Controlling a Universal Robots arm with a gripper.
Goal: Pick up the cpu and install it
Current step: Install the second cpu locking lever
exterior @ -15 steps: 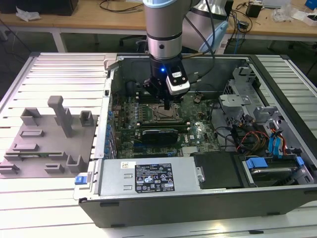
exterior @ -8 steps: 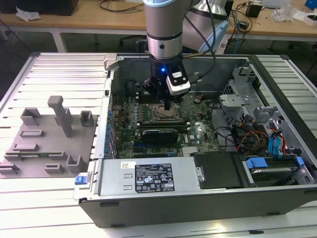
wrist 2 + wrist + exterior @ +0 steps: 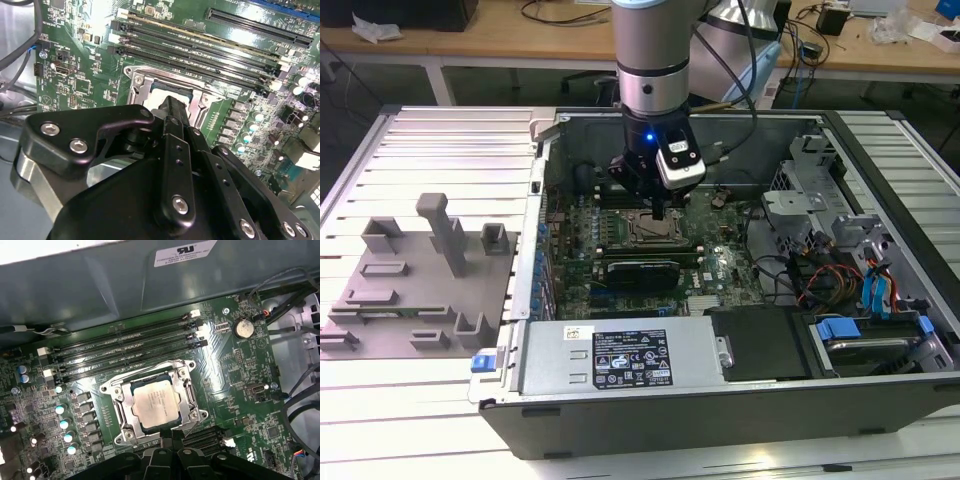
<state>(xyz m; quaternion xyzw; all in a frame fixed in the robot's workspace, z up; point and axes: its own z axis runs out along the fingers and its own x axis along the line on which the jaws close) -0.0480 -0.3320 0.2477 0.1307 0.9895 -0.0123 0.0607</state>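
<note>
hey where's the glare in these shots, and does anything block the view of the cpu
In the second wrist view, strong glare washes out the motherboard near the memory slots, and the gripper covers most of the cpu. In the first wrist view, the cpu sits evenly lit in its socket frame. In the exterior view, the arm shadows the socket.

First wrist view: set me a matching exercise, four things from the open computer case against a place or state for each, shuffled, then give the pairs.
Things:
1. cpu
2. coin cell battery
3. memory slots
4. claw

Places or states:
A. round and silvery, on the board near grey cables
B. long, dark and parallel, between the socket and the case wall
C. lying flat inside the metal socket frame
D. black, hanging just over the socket's edge

Pairs: 1-C, 2-A, 3-B, 4-D
</note>
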